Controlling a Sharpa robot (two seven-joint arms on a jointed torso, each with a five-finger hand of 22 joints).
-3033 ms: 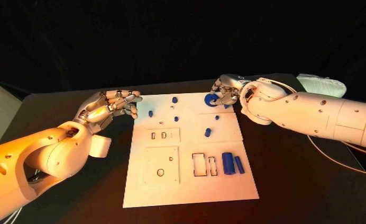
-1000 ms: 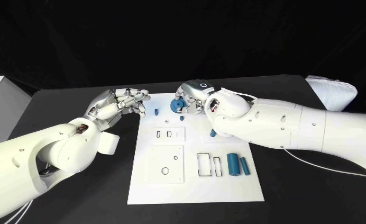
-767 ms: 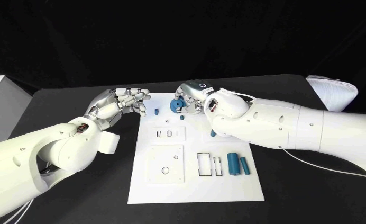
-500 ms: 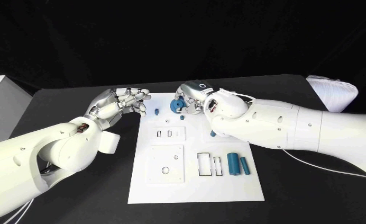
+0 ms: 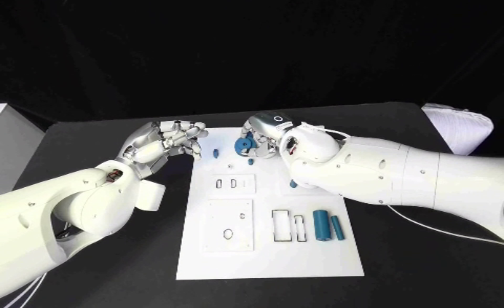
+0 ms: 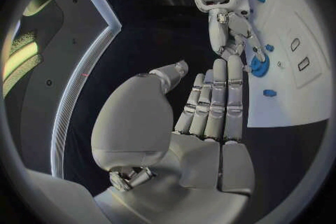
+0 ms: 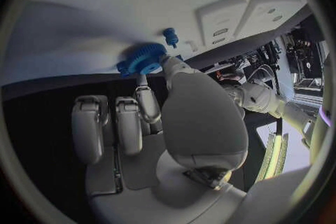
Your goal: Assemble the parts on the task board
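2 hands sit near the far end of the task board (image 5: 268,250): the right hand (image 5: 265,133) pinches a blue gear (image 5: 244,145) between thumb and a finger, low over the board's far end. Its other fingers are curled in. The left hand (image 5: 163,142) hovers just off the board's left edge, fingers loosely together, holding nothing.

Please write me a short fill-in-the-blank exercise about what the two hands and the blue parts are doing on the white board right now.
1. The right hand holds a blue toothed ____ at the far end of the white task board.
2. The left hand, beside the board's left edge, holds ____.
3. The large blue cylinder and the thinner blue rod lie side by side near the board's ____ edge.

Missing words: gear; nothing; right
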